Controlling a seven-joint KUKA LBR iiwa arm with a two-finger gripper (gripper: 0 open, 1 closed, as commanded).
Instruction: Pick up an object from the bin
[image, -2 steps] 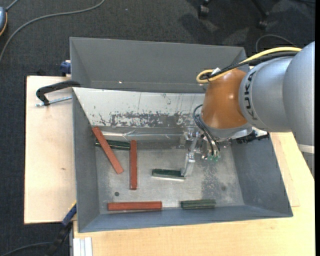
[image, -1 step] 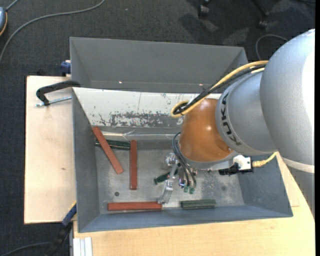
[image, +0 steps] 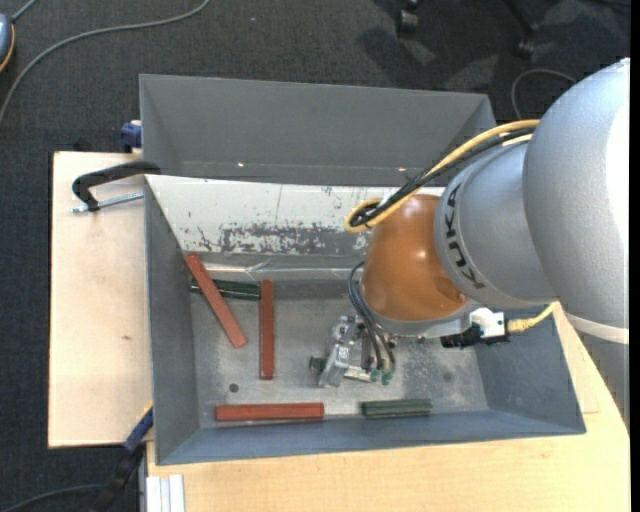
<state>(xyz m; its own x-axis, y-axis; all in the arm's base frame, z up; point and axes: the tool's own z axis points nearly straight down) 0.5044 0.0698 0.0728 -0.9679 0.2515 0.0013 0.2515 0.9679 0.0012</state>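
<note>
End effector hangs just up-left of the dark green bar, which lies left-to-right; can't tell if it's open.

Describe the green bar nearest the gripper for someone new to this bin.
Find the grey bin's front wall, at the view's bottom. Along it, just below the gripper, lies a short dark green bar. The red-brown bar to its left is longer; the other green bar lies far back, crossed by a slanted red-brown one.
</note>
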